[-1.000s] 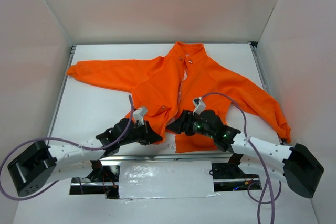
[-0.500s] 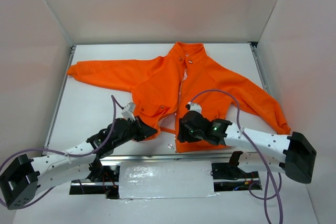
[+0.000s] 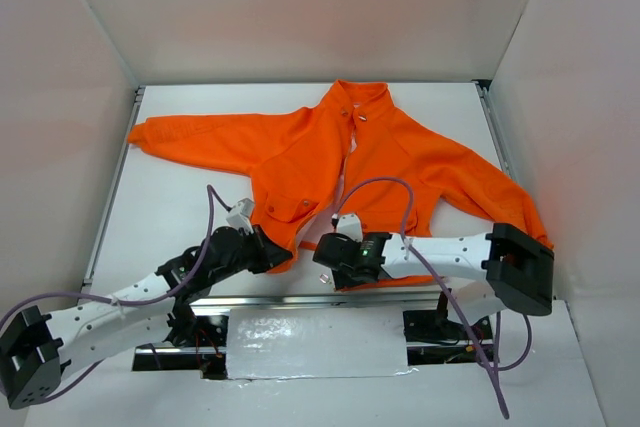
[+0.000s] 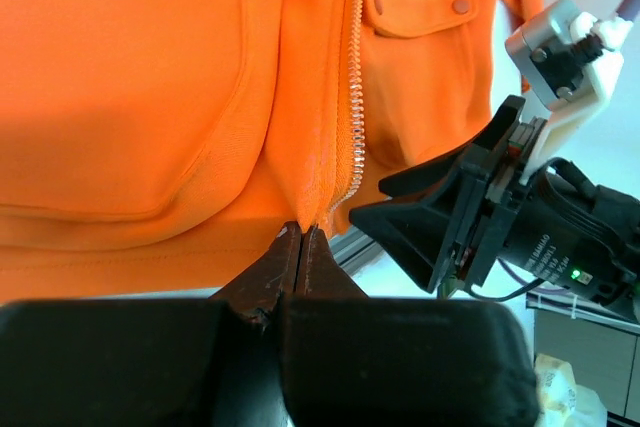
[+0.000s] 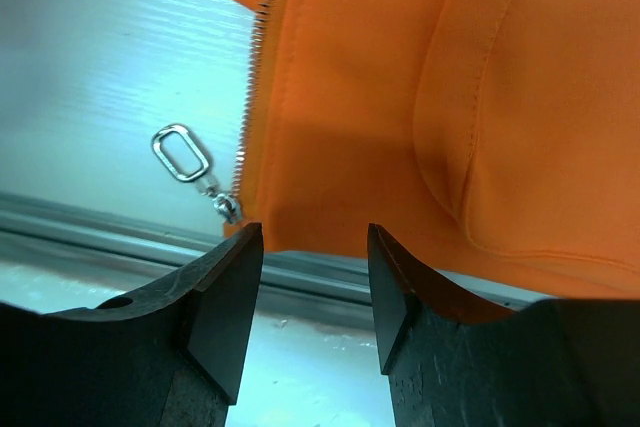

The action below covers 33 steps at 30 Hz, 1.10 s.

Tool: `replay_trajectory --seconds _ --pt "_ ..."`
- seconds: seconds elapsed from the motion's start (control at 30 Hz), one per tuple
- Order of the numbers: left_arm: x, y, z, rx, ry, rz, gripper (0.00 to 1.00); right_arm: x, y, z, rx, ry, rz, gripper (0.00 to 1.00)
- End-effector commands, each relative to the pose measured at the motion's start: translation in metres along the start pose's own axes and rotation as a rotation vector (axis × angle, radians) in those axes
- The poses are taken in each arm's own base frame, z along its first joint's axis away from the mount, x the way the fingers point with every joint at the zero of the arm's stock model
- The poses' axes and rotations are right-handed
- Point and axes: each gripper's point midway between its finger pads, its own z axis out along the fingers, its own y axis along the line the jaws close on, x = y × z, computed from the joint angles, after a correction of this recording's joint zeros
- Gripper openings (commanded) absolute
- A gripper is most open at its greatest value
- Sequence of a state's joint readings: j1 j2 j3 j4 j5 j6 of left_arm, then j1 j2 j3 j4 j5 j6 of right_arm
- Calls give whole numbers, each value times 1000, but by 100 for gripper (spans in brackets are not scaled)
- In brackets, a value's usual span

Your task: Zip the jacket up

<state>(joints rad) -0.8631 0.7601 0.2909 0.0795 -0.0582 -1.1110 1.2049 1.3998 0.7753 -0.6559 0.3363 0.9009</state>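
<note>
step: getting the zip started | left gripper (image 4: 300,235) pinched shut on jacket (image 4: 150,97) hem; right gripper (image 5: 305,247) half open, empty, just beside zipper pull (image 5: 185,155) | next: probably needs to shift over and grab that pull

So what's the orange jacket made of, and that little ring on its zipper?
The jacket looks like soft, matte cloth, maybe fleece or cotton: it folds easily and shows stitched seams. The ring looks like shiny metal, silvery with bright glints, though plated plastic can't be ruled out.
</note>
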Motion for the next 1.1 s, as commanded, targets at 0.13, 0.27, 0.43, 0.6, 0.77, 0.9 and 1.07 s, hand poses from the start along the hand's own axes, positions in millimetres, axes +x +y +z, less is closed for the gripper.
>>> replay_trajectory --seconds 0.13,0.27,0.43,0.6,0.77,0.9,1.07 --pt "-11 -18 -4 49 -23 47 0 -2 10 11 3 -5 3 54" --pt "-8 -18 -3 55 -11 55 0 2 11 16 5 5 19 54" --pt "-7 -16 -2 52 -5 62 0 1 15 16 -24 0 7 54" --pt "-10 -18 -4 51 -15 66 0 19 12 34 4 63 -21 38" --pt "-14 -17 -8 43 -32 74 0 33 11 45 -4 97 -10 11" --pt "-15 -16 -8 31 -36 84 0 25 16 39 -34 65 14 0" --pt "-21 -16 -4 13 -55 104 0 -25 38 5 -181 -141 104 0"
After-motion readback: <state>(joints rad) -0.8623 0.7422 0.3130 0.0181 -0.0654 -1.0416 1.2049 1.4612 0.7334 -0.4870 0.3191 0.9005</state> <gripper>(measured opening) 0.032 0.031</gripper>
